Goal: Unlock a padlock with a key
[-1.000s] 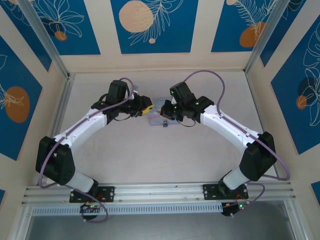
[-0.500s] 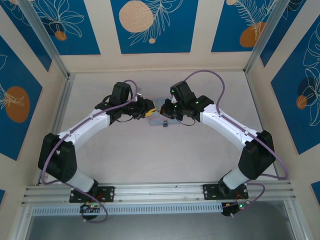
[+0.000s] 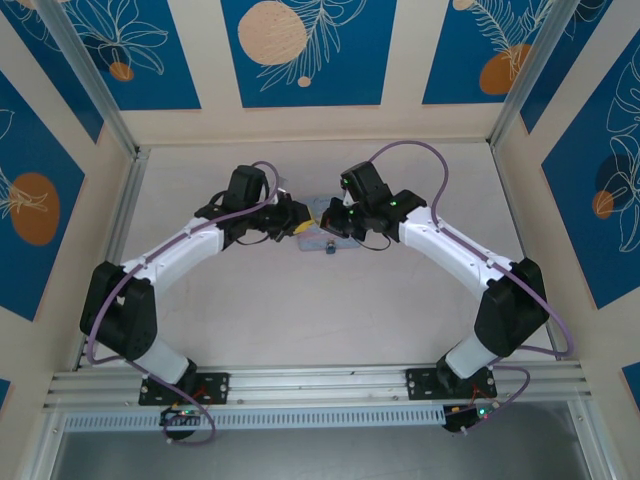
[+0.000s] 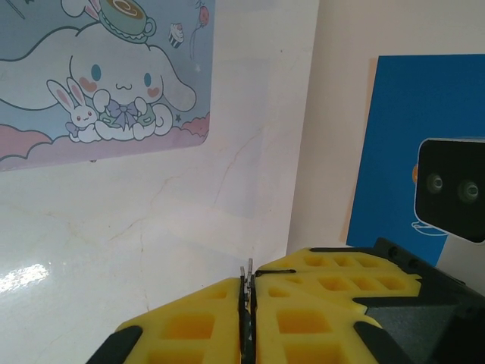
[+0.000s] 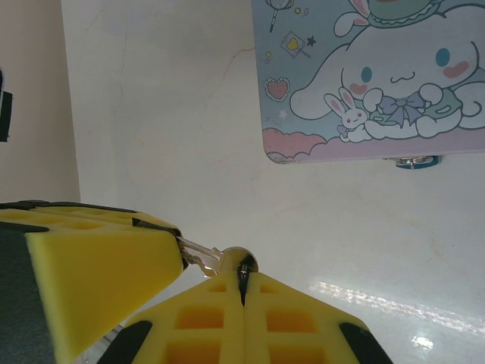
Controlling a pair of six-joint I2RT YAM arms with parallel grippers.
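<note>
The key [image 5: 203, 255] bridges the left pincer [image 4: 248, 279] and right pincer [image 5: 242, 274].

Yellow right end effector [image 5: 242, 274] — pale-blue cartoon tin [image 5: 379, 76]

Table [image 5: 151, 152]: smooth, glossy, pale stone look, I'd say.
Tin [image 5: 379, 91]: smooth printed surface, faint sheen.
Key [image 5: 203, 256]: shiny bare metal.
Fingers [image 5: 98, 280]: matt yellow plastic.

Near half of table [image 3: 320, 320] open, tin [image 4: 98, 76] (pale blue) in the way at centre
</note>
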